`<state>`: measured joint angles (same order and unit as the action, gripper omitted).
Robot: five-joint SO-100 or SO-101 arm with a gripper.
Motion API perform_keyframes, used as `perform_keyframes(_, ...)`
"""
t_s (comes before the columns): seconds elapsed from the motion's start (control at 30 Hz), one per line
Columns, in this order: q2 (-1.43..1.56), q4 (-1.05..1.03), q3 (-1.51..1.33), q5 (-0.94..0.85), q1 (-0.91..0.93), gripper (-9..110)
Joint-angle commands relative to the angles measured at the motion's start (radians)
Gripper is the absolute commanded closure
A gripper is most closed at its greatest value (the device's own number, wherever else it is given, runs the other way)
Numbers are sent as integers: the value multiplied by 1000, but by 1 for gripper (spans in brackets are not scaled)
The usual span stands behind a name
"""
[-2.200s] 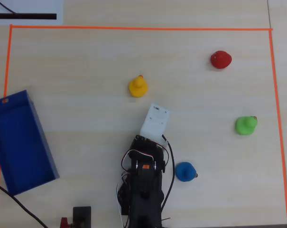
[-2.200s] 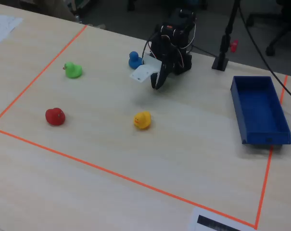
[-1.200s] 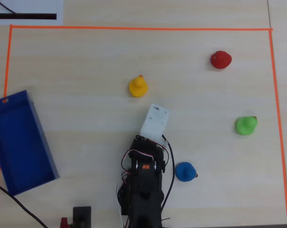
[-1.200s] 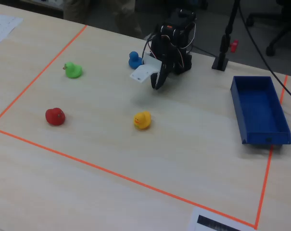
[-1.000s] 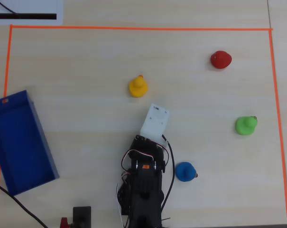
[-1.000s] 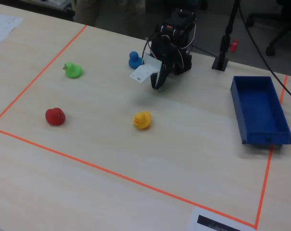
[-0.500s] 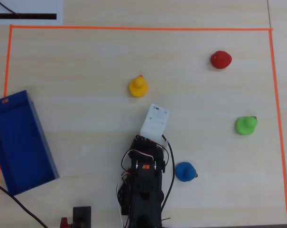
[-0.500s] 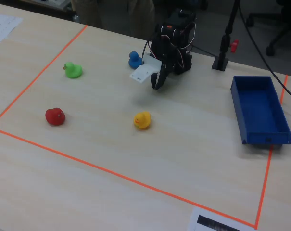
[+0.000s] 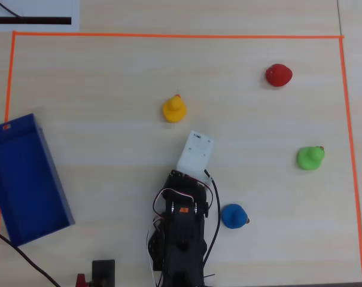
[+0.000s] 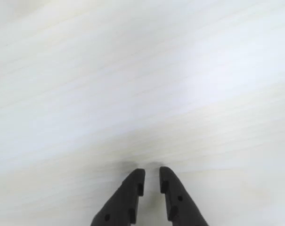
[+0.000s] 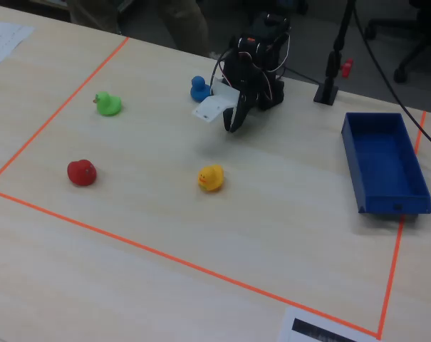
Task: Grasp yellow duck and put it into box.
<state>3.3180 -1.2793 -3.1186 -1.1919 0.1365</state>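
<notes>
Overhead view: pale wood surface (image 9: 109, 72) ringed by orange tape (image 9: 169, 36), nothing grasped. Box (image 9: 6, 179) lies at the left edge, empty, well apart from everything else. Arm (image 9: 181, 233) is folded at the bottom centre, its white block (image 9: 195, 152) pointing up-frame. Yellow duck (image 9: 174, 109) sits upright on the surface near that block, just up and left of it, not touched. Red duck (image 9: 279, 75) is upper right, green duck (image 9: 310, 158) at the right, blue duck (image 9: 233, 216) just beside the arm base.

Step in hand, as I judge it: the very start, the reach not yet begun. Next move calls for extending forward and slightly left in this view, opening the pincer wider, coming down over the yellow duck and closing on its body; then a long swing left to the box.

Wrist view: pincer (image 10: 151, 181) tips are nearly together with a thin gap, holding nothing, only bare blurred wood below. No duck or box is visible there, so targeting leans on the other cameras.

Fixed view: shows the pincer (image 11: 233, 121) hanging clear above the surface, which the overhead hides under the white block. Here the yellow duck (image 11: 211, 177) is in front of it and the box (image 11: 386, 203) to the right.
</notes>
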Motion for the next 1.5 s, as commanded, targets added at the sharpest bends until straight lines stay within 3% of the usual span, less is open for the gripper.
perform_keyframes(0.0,-8,-23,8,-3,2,101)
perform_keyframes(0.5,-8,-23,8,-6,-3,101)
perform_keyframes(0.63,-64,67,28,6,2,86)
perform_keyframes(0.9,-589,264,440,57,29,63)
perform_keyframes(1.23,-1197,308,1052,227,-87,57)
perform_keyframes(1.47,-1451,440,1163,189,-77,58)
